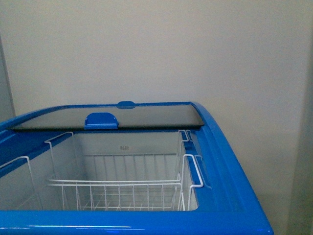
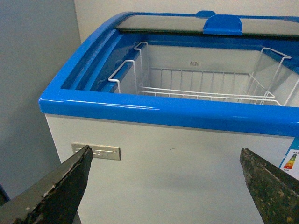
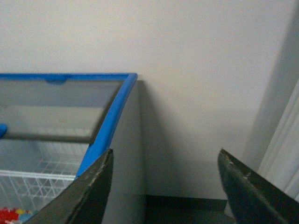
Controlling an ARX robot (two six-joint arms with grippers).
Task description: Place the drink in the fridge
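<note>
Fridge (image 1: 230, 186): white chest, blue rim, glass lid (image 1: 107, 116) slid to the far side; near opening clear. Wire baskets (image 1: 117, 188) inside stood mostly empty, with some red, yellow and blue items in one.
Drink: not in any view; location could not be told.
Left end effector (image 2: 166, 186): spread wide, holding nothing, facing the fridge front.
Right end effector (image 3: 163, 186): spread wide, holding nothing, beside the fridge's right wall.
Advice: find and grasp the bottle first, then lower it upright into a basket, clear of the rim.
</note>
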